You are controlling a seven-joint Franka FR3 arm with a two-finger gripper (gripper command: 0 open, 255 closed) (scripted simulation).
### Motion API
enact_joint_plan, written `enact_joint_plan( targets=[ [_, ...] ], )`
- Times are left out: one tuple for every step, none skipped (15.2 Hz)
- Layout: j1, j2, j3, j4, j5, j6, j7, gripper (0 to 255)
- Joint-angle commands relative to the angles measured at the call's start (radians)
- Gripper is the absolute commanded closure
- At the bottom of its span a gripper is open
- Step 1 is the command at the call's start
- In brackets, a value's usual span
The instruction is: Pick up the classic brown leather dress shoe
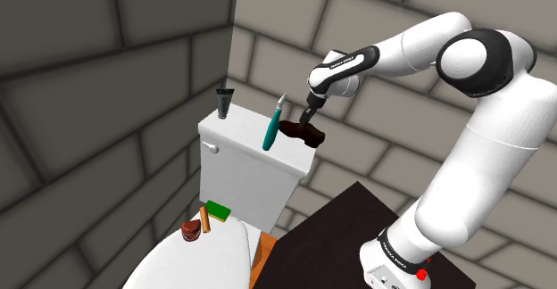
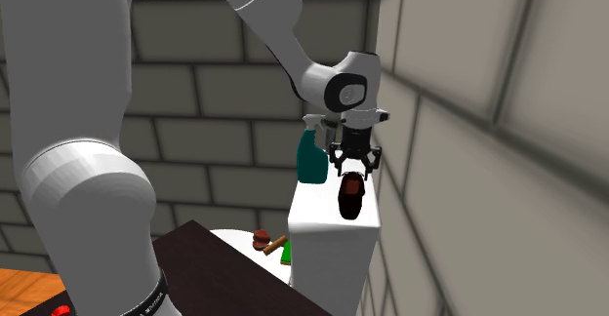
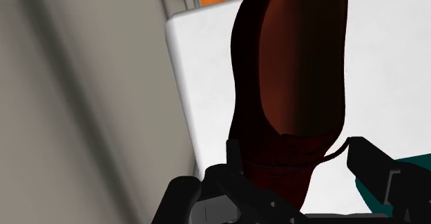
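A dark brown dress shoe [image 1: 305, 136] lies on the white toilet tank lid [image 1: 241, 140], at the end nearest the grey block wall [image 2: 488, 119]. The black gripper [image 1: 305, 116] hangs over its laced front end with its fingers apart, one on either side. In the wrist view one finger [image 3: 233, 162] seems to touch the shoe, while a narrow gap shows at the other. The shoe's toe is cut off there, and its sole is hidden. A teal spray bottle [image 1: 272, 127] stands just beside the shoe, away from the wall. A dark tube [image 1: 224, 103] stands at the lid's far end. The shoe lies close to the lid's wall-side edge.
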State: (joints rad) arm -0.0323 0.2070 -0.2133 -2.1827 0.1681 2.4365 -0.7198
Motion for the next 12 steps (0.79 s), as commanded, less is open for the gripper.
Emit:
enact_joint_plan(
  targets=[
    [0.002,-0.020,-0.003,0.004,-0.010,-0.022,0.008,255],
    [0.003,-0.029,-0.004,0.007,-0.014,-0.034,0.011,255],
    [0.003,-0.038,-0.005,0.011,-0.019,-0.046,0.015,255],
    [0.004,-0.047,-0.007,0.015,-0.023,-0.058,0.018,255],
    [0.005,-0.055,-0.008,0.019,-0.027,-0.070,0.022,255],
    [0.005,-0.063,-0.008,0.023,-0.031,-0.083,0.025,255],
    [0.006,-0.072,-0.009,0.027,-0.035,-0.095,0.029,255],
    [0.006,-0.080,-0.010,0.032,-0.039,-0.107,0.032,255],
    [0.007,-0.087,-0.011,0.037,-0.043,-0.119,0.035,255],
    [0.007,-0.095,-0.011,0.042,-0.046,-0.132,0.038,255],
    [0.007,-0.102,-0.012,0.047,-0.050,-0.144,0.041,255],
    [0.008,-0.110,-0.012,0.053,-0.053,-0.157,0.044,255]
  ],
)
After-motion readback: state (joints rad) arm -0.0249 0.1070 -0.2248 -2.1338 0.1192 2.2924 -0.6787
